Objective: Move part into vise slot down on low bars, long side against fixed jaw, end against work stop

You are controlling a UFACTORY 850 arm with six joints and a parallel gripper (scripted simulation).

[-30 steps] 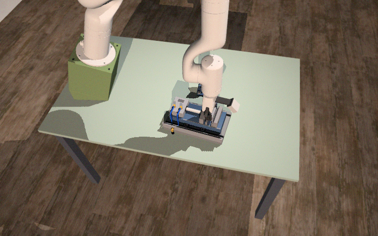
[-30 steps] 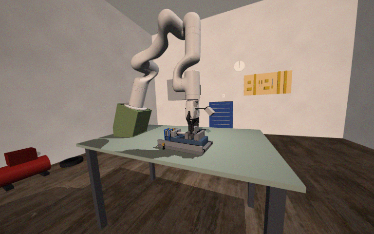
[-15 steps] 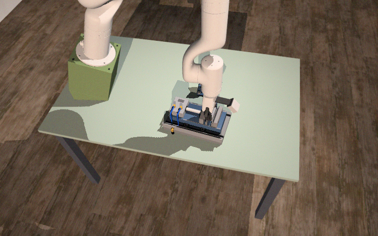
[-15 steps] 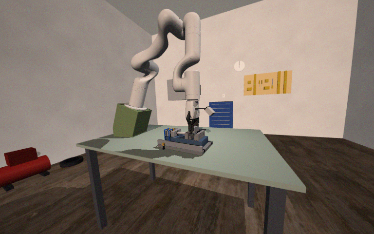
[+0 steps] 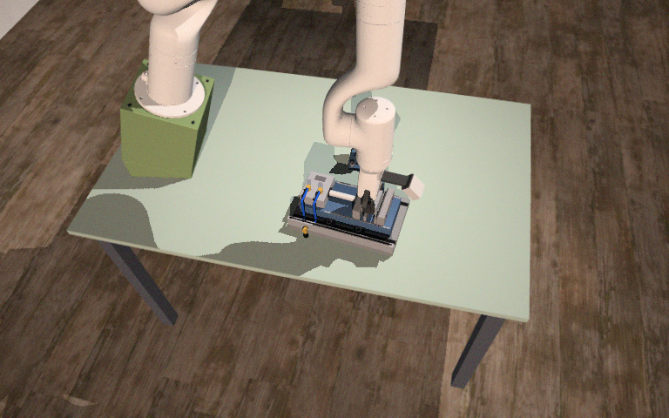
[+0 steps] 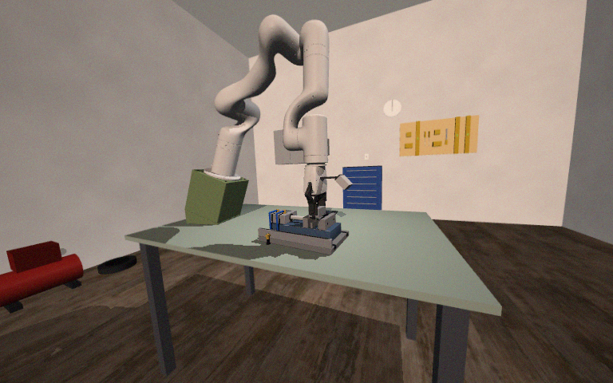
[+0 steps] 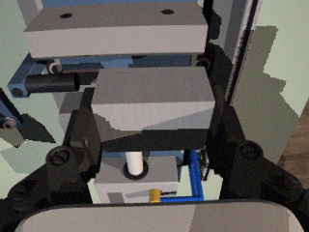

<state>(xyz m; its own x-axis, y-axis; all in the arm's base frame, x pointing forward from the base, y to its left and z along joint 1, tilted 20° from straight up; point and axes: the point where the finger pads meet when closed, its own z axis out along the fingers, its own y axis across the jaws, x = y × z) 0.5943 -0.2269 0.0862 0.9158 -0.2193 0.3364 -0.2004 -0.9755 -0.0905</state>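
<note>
Grey, the part point(image 7: 153, 104) sits pinched in the claw point(image 7: 154, 130) over the vise point(image 5: 348, 217), next to the fixed jaw point(image 7: 116, 34). A dark stop rod point(image 7: 60, 81) pokes in from one side. Blue hoses point(image 5: 311, 203) stand nearby. The pale green table point(image 5: 469, 197) stands on brown wood floor point(image 6: 520, 252).

Arm point(image 6: 311, 90) bent downward, tool point(image 7: 153, 130) clamped shut
</note>
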